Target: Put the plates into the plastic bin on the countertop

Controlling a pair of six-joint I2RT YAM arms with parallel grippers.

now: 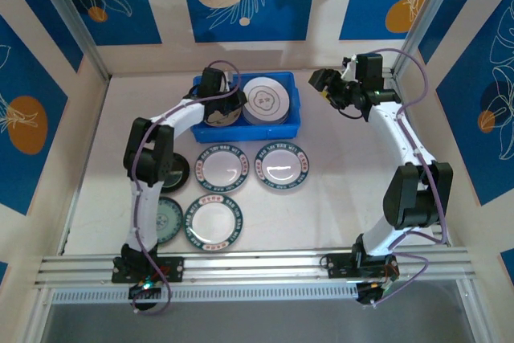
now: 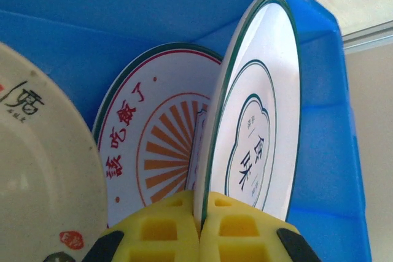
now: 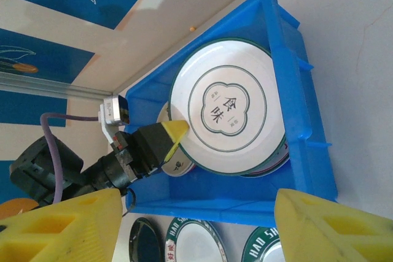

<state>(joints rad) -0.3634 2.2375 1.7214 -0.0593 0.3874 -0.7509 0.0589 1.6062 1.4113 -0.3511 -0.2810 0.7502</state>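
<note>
The blue plastic bin (image 1: 294, 115) stands at the back of the countertop (image 1: 337, 198). My left gripper (image 1: 239, 105) reaches into the bin and is shut on the rim of a white plate with a green rim (image 1: 266, 100). In the left wrist view the yellow fingers (image 2: 236, 231) pinch that plate (image 2: 261, 108), which is tilted over an orange sunburst plate (image 2: 153, 145). A cream plate (image 2: 43, 176) lies beside them. My right gripper (image 1: 322, 86) hovers open to the right of the bin, its fingers (image 3: 61, 228) spread wide with nothing between them.
Three white plates with dark lettered rims (image 1: 221, 168) (image 1: 281, 165) (image 1: 214, 221) lie in front of the bin. A black plate (image 1: 178, 173) and a green one (image 1: 167, 219) sit by the left arm. An aluminium rail (image 1: 257, 264) runs along the near edge.
</note>
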